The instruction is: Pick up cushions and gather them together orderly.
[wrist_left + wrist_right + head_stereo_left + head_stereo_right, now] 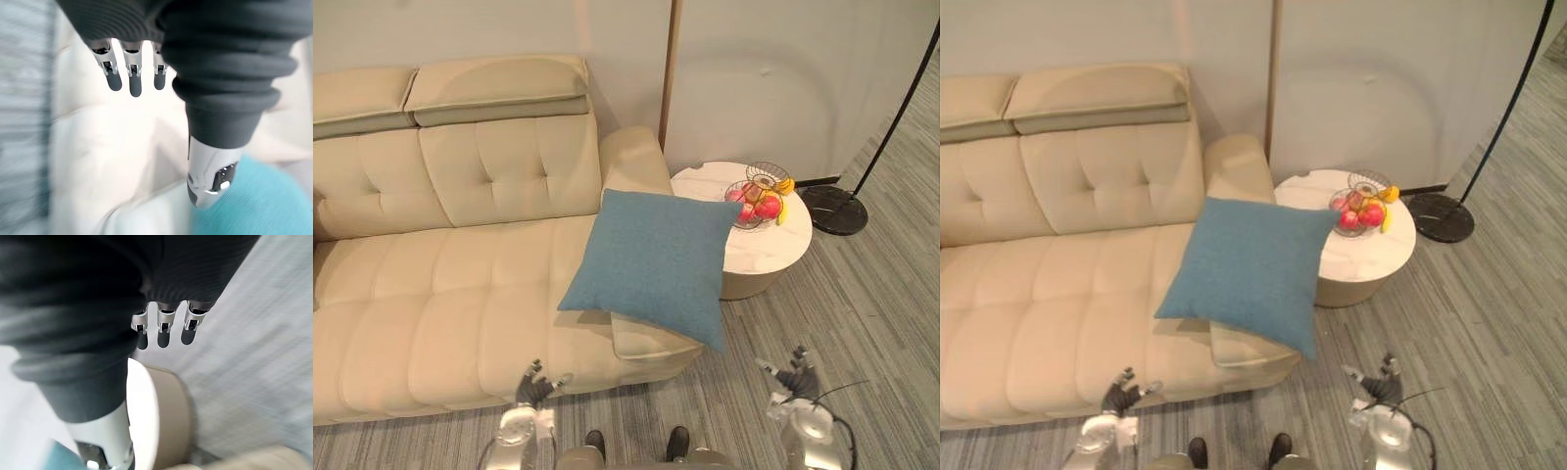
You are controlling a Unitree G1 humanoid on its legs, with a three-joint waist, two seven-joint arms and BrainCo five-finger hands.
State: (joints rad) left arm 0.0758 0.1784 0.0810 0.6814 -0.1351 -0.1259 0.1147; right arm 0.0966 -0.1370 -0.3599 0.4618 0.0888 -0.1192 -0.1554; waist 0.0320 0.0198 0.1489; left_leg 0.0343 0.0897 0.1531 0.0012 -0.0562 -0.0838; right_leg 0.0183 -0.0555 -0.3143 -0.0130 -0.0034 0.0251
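A blue square cushion (654,262) leans tilted on the right end of the cream sofa (440,294), its lower corner hanging past the seat edge; the sofa's cream armrest is under it. My left hand (536,385) hovers low in front of the sofa's front edge, fingers (132,76) straight and holding nothing. My right hand (795,374) hangs over the floor, right of the blue cushion, open and free as well; its fingers (164,328) point toward the round table (146,421).
A round white side table (773,255) stands right of the sofa arm with a wire basket of fruit (759,201) on it. A black floor lamp base (834,209) sits at the back right. Striped grey carpet (871,323) lies in front.
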